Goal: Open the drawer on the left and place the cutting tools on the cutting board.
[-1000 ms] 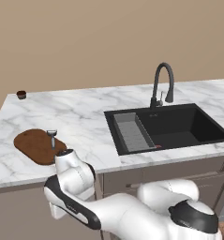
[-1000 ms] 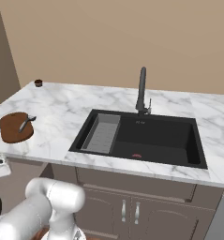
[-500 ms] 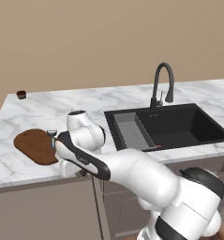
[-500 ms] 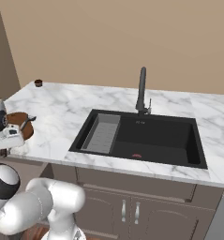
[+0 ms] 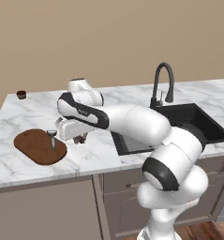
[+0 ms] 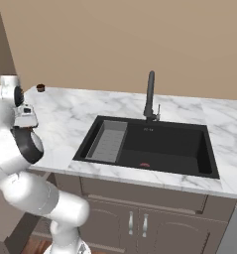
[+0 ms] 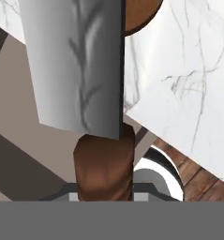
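We have the cleaver [image 7: 80, 70] by its reddish-brown handle, the gripper [image 5: 78, 139] clamped nearly shut around it, and that handle is the sensible place to hold: the flat silver blade looks stiff, smooth and slippery, and likely puts most of the weight out ahead of our grip, so we judge it may tend to swing or twist. The blade runs straight out from the gripper, its tip reaching toward the cutting board [image 5: 34, 146] on the marble counter [image 5: 92, 152]. The peeler [image 5: 52, 138] already rests on the board, just beside the gripper.
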